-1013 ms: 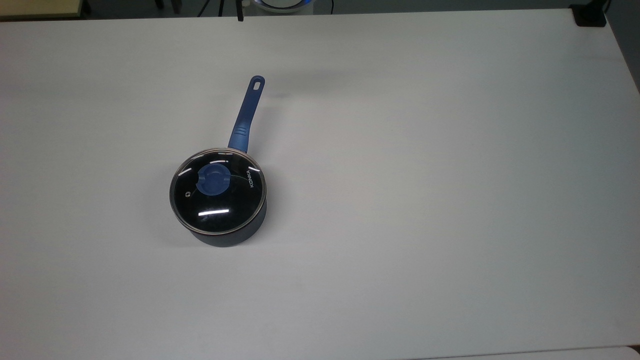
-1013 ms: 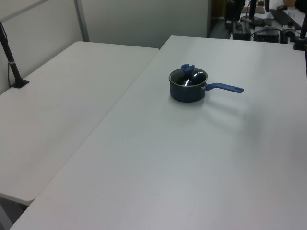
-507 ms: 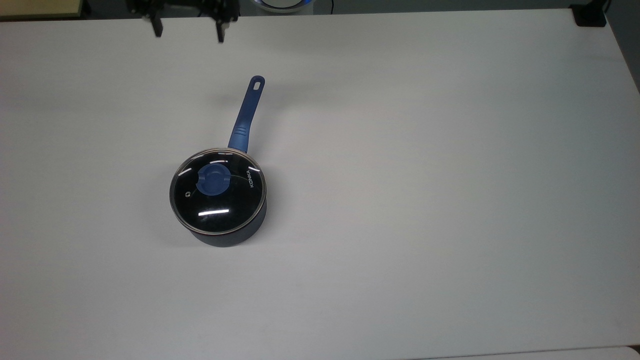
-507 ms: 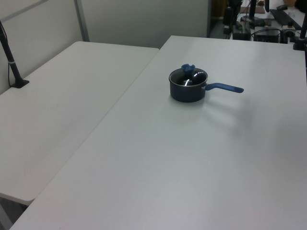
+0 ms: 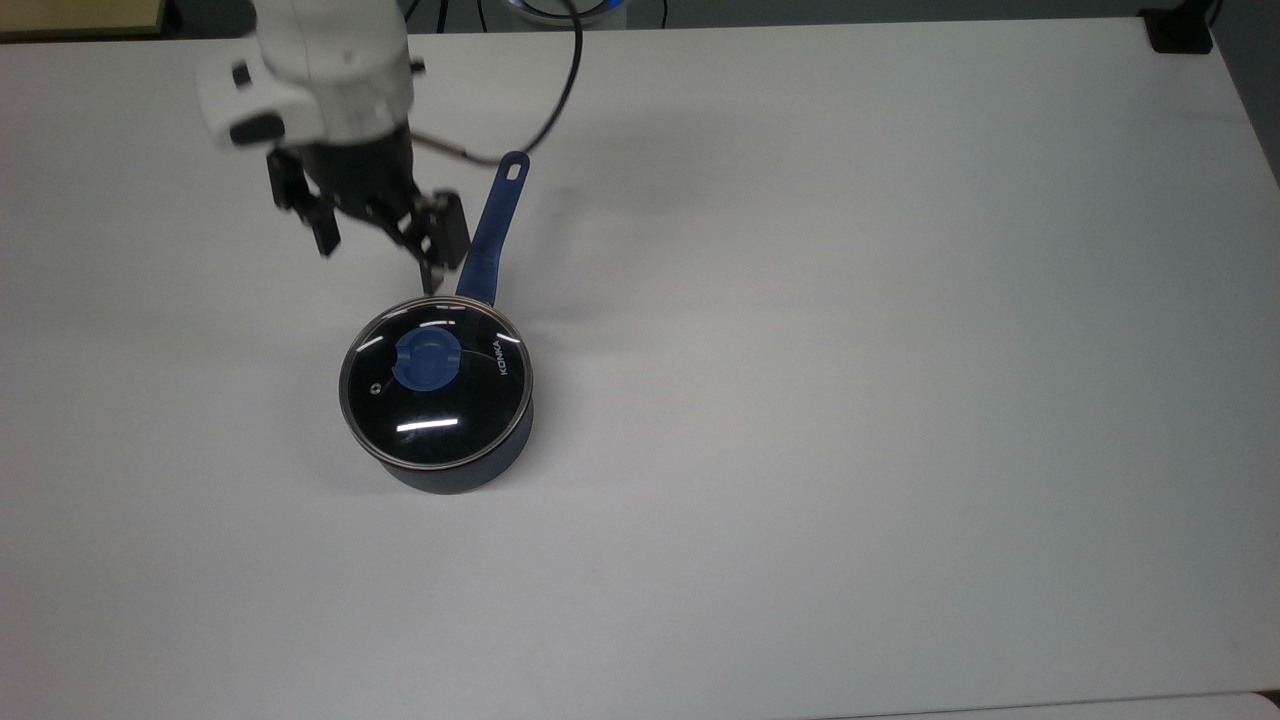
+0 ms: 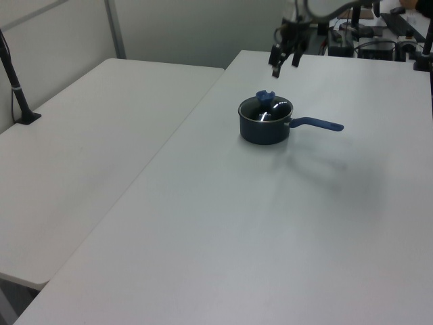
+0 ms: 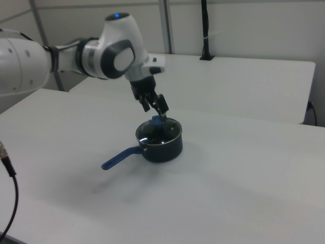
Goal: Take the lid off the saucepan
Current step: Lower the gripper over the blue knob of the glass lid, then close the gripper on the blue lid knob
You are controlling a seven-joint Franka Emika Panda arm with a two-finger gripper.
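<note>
The saucepan (image 5: 462,476) is small and dark, standing on the white table (image 5: 850,350), with its long blue handle (image 5: 494,226) pointing to the top view's top. The glass lid (image 5: 468,402) with a blue knob (image 5: 428,361) rests on it. My gripper (image 5: 378,265) hangs open and holds nothing, above the table just beyond the lid's far rim and beside the handle. In the left view my gripper (image 6: 284,68) is above and behind the saucepan (image 6: 264,131). In the right view my gripper (image 7: 156,112) hovers close over the lid (image 7: 158,131) on the saucepan (image 7: 163,148).
A black cable (image 5: 562,80) trails from the arm above the handle. A black block (image 5: 1180,30) sits at the table's far right corner in the top view. A second table (image 6: 88,156) with a black clamped post (image 6: 15,84) adjoins on the left view's left.
My arm has come in from the top view's top edge and moved down toward the saucepan, fingers still open. The saucepan and lid have not moved.
</note>
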